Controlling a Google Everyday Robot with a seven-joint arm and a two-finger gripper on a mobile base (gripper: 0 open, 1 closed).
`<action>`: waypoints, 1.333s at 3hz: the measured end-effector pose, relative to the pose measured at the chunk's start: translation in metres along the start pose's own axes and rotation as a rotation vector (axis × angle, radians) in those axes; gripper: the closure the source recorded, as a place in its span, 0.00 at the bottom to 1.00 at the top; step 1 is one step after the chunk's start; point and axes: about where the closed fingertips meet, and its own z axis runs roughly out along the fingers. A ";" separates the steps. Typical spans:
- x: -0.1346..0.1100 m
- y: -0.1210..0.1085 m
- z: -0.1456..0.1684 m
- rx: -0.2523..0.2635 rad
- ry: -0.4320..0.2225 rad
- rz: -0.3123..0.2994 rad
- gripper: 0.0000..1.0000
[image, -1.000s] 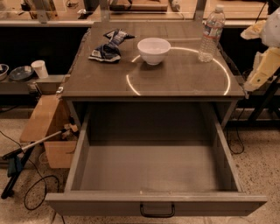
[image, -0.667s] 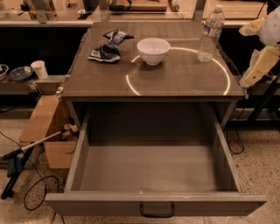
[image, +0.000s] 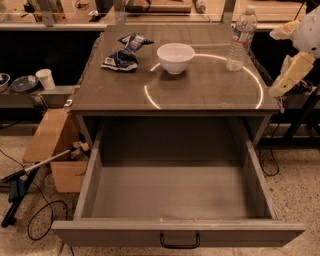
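The gripper (image: 276, 89) has edged slightly toward the bottle (image: 241, 37) on its left. The bowl (image: 175, 56) beyond has not moved. How far open the gripper is cannot be told.

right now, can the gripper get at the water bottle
Probably yes. The gripper hangs just off the right edge of the table, and the water bottle stands upright near that side with nothing between them; the bowl sits further left.

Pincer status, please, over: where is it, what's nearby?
Pincer right of table, beside its edge. Water bottle nearest, upright, not touched. Bowl, blue bag farther left. Drawer open below.
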 end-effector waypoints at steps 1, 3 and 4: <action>0.000 0.001 0.004 -0.040 -0.073 0.034 0.00; -0.005 -0.004 0.011 -0.111 -0.282 0.122 0.00; -0.005 -0.004 0.011 -0.110 -0.282 0.122 0.00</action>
